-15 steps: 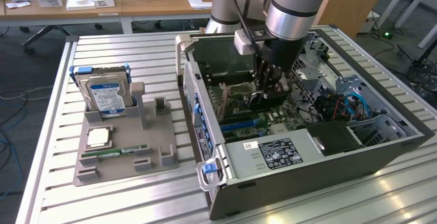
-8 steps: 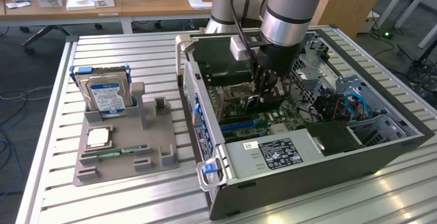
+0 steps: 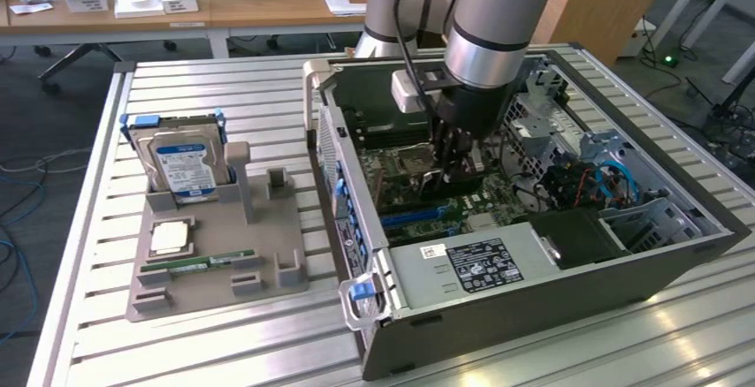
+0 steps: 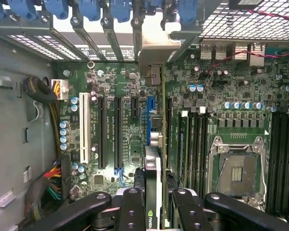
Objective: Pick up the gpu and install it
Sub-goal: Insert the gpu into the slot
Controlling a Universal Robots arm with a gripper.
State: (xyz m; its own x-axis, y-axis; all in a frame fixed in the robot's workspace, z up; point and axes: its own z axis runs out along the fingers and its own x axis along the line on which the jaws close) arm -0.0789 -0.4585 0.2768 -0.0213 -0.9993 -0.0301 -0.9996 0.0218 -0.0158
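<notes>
Your arm comes down nearly upright from above the computer case. Its last link and wrist point straight down through the case's open side, toward the motherboard on the case floor.

The gripper is deep inside the case and closed to a narrow gap. Its dark fingers are clamped on either face of the gpu. You hold the card on edge, square to the motherboard. Its silvery bracket reaches the row of slot openings in the case's rear wall. The card's lower edge seems to sit along a blue expansion slot, though you cannot tell whether it is pressed home.

Outside the case, just beside its rear wall, a grey tray carries a blue-labelled hard drive standing upright.
</notes>
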